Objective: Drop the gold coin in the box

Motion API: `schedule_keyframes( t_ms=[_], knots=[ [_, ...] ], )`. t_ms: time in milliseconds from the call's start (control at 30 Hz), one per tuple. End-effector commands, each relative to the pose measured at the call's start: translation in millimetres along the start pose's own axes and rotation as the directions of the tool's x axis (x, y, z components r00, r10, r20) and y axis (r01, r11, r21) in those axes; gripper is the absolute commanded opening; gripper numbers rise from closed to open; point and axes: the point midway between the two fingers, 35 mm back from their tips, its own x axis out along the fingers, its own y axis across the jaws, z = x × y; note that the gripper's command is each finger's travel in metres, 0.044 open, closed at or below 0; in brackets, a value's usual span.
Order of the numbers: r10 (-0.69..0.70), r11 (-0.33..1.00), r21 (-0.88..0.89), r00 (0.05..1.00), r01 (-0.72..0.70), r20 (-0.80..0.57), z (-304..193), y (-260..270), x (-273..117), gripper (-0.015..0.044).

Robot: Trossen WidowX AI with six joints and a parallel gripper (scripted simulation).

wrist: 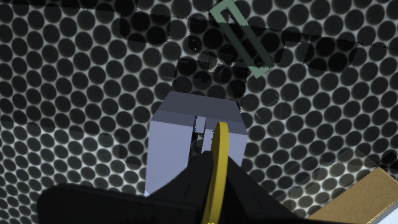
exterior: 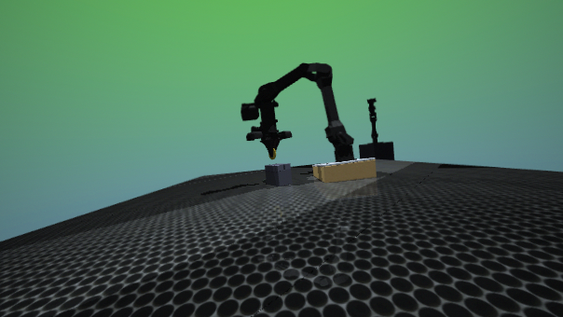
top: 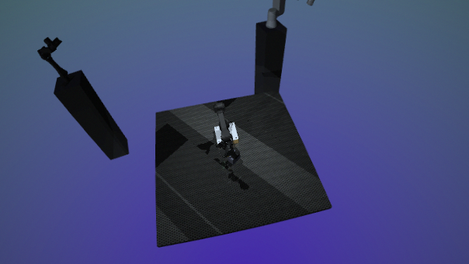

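Carrying thin gold coin above grey slotted box
Gripping it on edge in the black end effector, already clear of the green holder; apparently still needing slot alignment, lowering and release.

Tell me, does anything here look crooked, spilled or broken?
Nothing looks spilled or broken. The black gripper grips the thin gold coin upright above the closed grey box. In the wrist view, the coin appears slightly right of the slot; whether that's true misalignment, I can't tell.

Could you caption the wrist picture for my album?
Gold coin held above a grey box, green holder beyond.
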Motion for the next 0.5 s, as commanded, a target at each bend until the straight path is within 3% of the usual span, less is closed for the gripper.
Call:
schedule_keyframes(
  t_ms=[0, 467],
  knots=[
    [0.004, 1.000, 0.003, 1.000, -0.005, 0.006, -11, 3, -2, 0.0000],
    [0.004, 1.000, 0.003, 1.000, -0.004, 0.003, -38, 9, -1, 0.0004]
  ],
)
